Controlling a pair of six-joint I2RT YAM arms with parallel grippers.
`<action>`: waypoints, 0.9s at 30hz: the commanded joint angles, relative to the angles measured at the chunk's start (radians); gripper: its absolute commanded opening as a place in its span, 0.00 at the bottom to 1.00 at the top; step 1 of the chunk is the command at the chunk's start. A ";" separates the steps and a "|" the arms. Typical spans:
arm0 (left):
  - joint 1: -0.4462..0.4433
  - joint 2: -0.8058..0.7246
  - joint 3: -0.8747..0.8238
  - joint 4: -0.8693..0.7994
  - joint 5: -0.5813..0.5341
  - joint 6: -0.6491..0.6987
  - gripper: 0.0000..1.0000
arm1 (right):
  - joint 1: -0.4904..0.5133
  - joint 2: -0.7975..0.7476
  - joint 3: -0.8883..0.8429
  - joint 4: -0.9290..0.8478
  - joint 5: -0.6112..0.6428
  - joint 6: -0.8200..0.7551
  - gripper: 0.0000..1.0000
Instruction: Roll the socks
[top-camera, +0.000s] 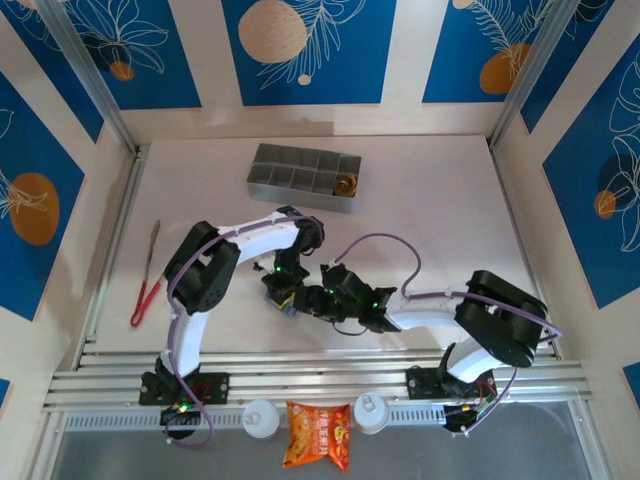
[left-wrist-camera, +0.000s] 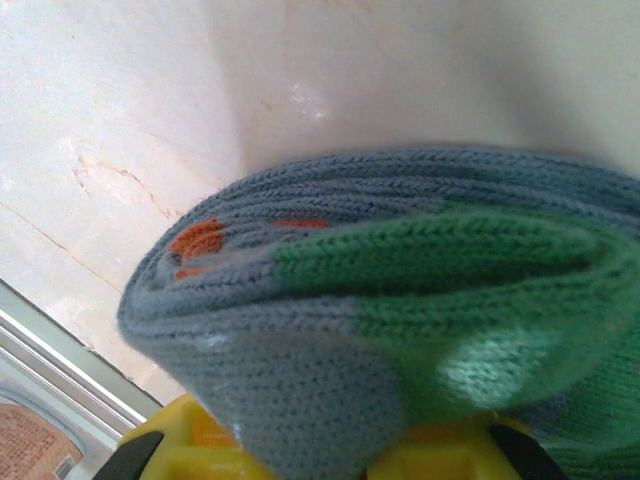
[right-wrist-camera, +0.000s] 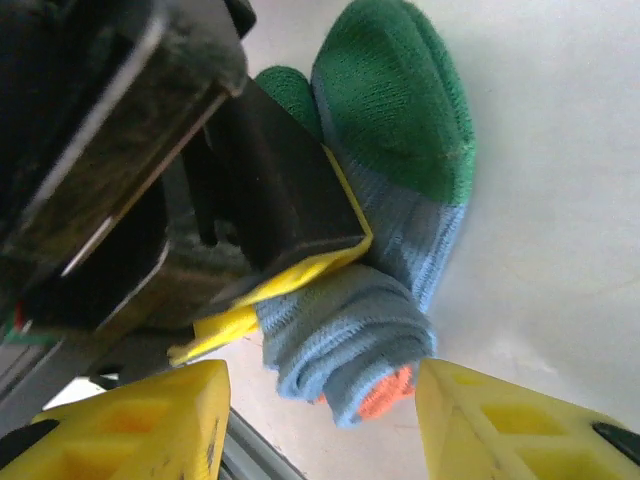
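The socks (right-wrist-camera: 350, 335) show as a grey-blue roll with a green toe (right-wrist-camera: 400, 120) and an orange cuff at its end, lying on the pale table. My left gripper (left-wrist-camera: 320, 445) is shut on the roll, whose knit (left-wrist-camera: 400, 260) crowds its camera above the yellow fingers (left-wrist-camera: 190, 445). My right gripper (right-wrist-camera: 320, 420) is open, its yellow fingers (right-wrist-camera: 150, 420) standing either side of the roll's orange end. In the top view the left gripper (top-camera: 283, 296) and the right gripper (top-camera: 318, 300) meet over the socks (top-camera: 290, 311) at the table's near middle.
A grey compartment tray (top-camera: 305, 178) stands at the back. Red-handled tongs (top-camera: 145, 288) lie at the left. An orange snack packet (top-camera: 318, 435) and two white caps (top-camera: 260, 417) sit by the aluminium rails at the near edge.
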 joint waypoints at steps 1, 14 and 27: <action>-0.010 0.191 -0.095 0.311 0.059 0.035 0.00 | 0.007 0.042 0.055 -0.013 -0.076 0.084 0.51; 0.003 0.181 -0.102 0.365 0.096 0.077 0.00 | -0.050 0.150 0.063 0.049 -0.142 0.107 0.38; 0.011 0.159 -0.134 0.414 0.152 0.086 0.00 | -0.062 0.196 0.102 0.068 -0.188 0.134 0.47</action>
